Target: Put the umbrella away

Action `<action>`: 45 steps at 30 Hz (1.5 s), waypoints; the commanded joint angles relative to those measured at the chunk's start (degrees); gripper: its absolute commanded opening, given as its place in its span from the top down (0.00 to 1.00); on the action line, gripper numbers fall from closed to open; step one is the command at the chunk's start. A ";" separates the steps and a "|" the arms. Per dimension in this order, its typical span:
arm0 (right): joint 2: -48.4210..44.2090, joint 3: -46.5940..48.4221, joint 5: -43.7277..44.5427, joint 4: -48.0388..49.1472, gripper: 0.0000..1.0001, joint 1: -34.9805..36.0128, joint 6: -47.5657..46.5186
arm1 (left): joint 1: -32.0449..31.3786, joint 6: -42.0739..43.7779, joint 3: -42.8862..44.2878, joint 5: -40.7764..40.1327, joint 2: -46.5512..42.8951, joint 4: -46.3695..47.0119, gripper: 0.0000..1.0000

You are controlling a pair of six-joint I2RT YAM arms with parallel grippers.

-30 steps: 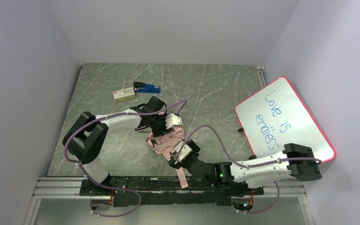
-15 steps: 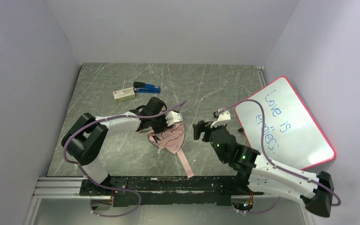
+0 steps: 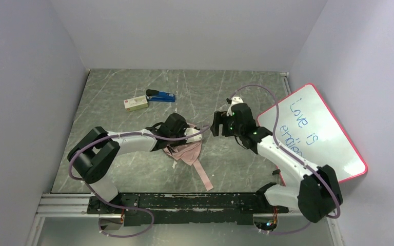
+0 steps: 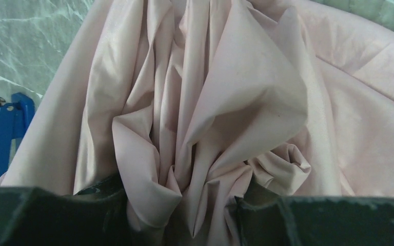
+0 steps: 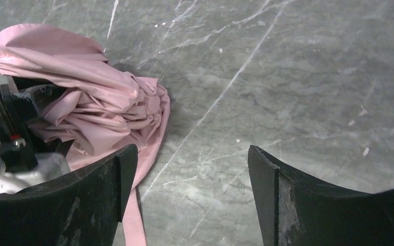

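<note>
The pale pink umbrella (image 3: 189, 152) lies crumpled on the marble table (image 3: 236, 97), and its long strap (image 3: 203, 178) trails toward the near edge. My left gripper (image 3: 176, 143) is at the umbrella's left end. In the left wrist view the left gripper (image 4: 179, 220) is shut on bunched folds of the umbrella's fabric (image 4: 225, 102). My right gripper (image 3: 217, 124) hovers open and empty to the right of the umbrella. In the right wrist view the right gripper (image 5: 187, 189) is wide apart over bare table, with the umbrella (image 5: 97, 97) to its left. The shaft and handle are hidden.
A blue stapler (image 3: 160, 96) and a small box (image 3: 135, 103) lie at the back left; the stapler also shows in the left wrist view (image 4: 2, 133). A red-framed whiteboard (image 3: 313, 133) leans against the right wall.
My right arm has swung from the near side of the umbrella up and out to its right. My left gripper has moved only slightly, and the strap has shifted.
</note>
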 commanded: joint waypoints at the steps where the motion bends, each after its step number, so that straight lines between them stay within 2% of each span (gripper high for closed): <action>1: 4.80 4.00 -11.78 -0.48 0.18 -3.54 -5.44 | -2.00 2.50 -1.29 -5.49 2.37 0.14 0.59; 4: 7.66 5.73 -15.49 0.24 0.18 -4.32 -8.41 | -4.51 3.20 -1.31 -7.99 2.81 2.18 0.60; 9: 13.03 12.04 -16.58 -3.24 0.18 -6.41 -14.10 | -8.90 6.12 -3.04 -13.92 3.69 6.67 0.60; 12: 15.11 14.64 -14.17 -3.19 0.18 -6.91 -15.95 | -10.90 7.19 -4.14 -16.29 4.30 9.27 0.60; 15: 15.42 13.83 -11.31 0.22 0.18 -7.27 -18.34 | -13.09 8.03 -4.86 -18.82 5.22 11.18 0.60; 20: 12.84 9.98 -13.52 5.72 0.21 -7.33 -29.75 | -17.15 9.94 -5.77 -24.79 8.22 15.06 0.62; 25: 14.61 13.95 -31.79 -5.06 0.20 -8.13 -44.76 | -20.42 11.79 -6.47 -29.02 11.77 19.01 0.65; 30: 21.91 21.02 -40.69 -18.28 0.19 -8.26 -53.23 | -22.40 14.14 -8.09 -32.28 13.48 24.80 0.65; 38: 32.81 31.86 -45.95 -28.55 0.19 -7.82 -56.29 | -23.93 20.09 -11.56 -37.04 16.10 36.27 0.64; 45: 33.01 30.54 -42.49 -28.31 0.19 -5.30 -58.48 | -24.27 22.72 -12.53 -38.61 18.16 41.40 0.64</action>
